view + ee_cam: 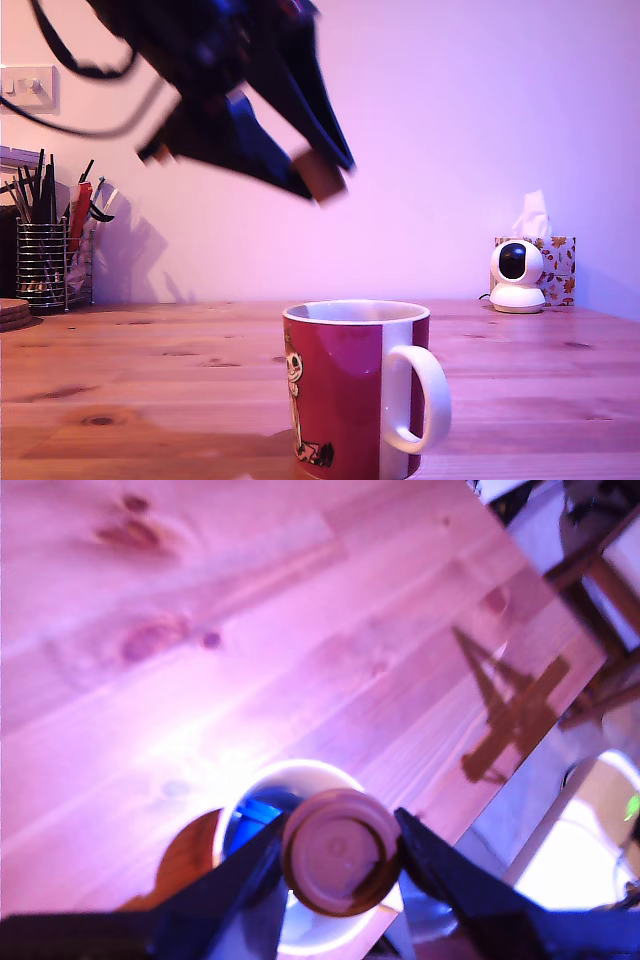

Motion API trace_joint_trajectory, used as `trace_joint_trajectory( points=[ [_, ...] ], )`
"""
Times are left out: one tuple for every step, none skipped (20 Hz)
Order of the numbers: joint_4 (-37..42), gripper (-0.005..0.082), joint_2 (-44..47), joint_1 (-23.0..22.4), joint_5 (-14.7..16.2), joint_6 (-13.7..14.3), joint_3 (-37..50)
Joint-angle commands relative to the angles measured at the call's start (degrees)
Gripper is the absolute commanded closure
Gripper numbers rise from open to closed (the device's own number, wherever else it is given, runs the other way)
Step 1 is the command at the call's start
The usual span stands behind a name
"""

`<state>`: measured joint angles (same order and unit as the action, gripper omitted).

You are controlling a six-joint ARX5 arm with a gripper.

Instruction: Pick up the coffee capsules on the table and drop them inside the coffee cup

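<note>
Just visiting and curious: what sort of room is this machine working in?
Probably a home or small office: a wooden table, a tissue box, a wire pen holder and a light switch on the wall.

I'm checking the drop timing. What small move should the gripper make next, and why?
Probably move down and right, towards the cup, with the jaws still shut. The gripper holds the brown capsule high over the cup; in the wrist view the capsule sits over the cup's white inside, where a blue capsule already lies, but it is still too high and too far left to drop in.

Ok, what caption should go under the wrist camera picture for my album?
The claw holds a brown coffee pod above the white inside of the mug, where a blue pod already sits.
</note>
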<state>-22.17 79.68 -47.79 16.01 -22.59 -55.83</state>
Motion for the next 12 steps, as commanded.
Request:
trace_joint_trajectory(
  points=[
    [1.1,0.056,2.1,-1.1,0.0,-0.4,-0.1],
    [1.2,0.056,2.5,-1.6,-0.6,-0.4,-0.3],
    [1.2,0.056,2.9,-2.0,-1.2,-0.3,-0.6],
    [1.1,0.056,3.3,-2.6,-1.7,-0.3,-0.8],
    [0.9,0.056,3.4,-3.0,-2.2,-0.3,-0.9],
    [0.9,0.056,3.8,-3.5,-2.8,-0.3,-0.9],
    [0.6,0.056,4.2,-3.9,-3.5,0.1,-0.9],
    [0.4,0.056,4.8,-4.3,-3.7,0.1,-0.9],
    [0.3,0.056,5.5,-4.8,-4.0,0.3,-0.9],
    [-0.2,0.056,6.0,-5.3,-4.8,0.5,-0.9],
    [-0.6,0.056,6.3,-5.9,-5.2,1.5,-1.0],
    [-1.0,0.056,6.5,-6.4,-6.9,2.6,-1.0]
  ],
)
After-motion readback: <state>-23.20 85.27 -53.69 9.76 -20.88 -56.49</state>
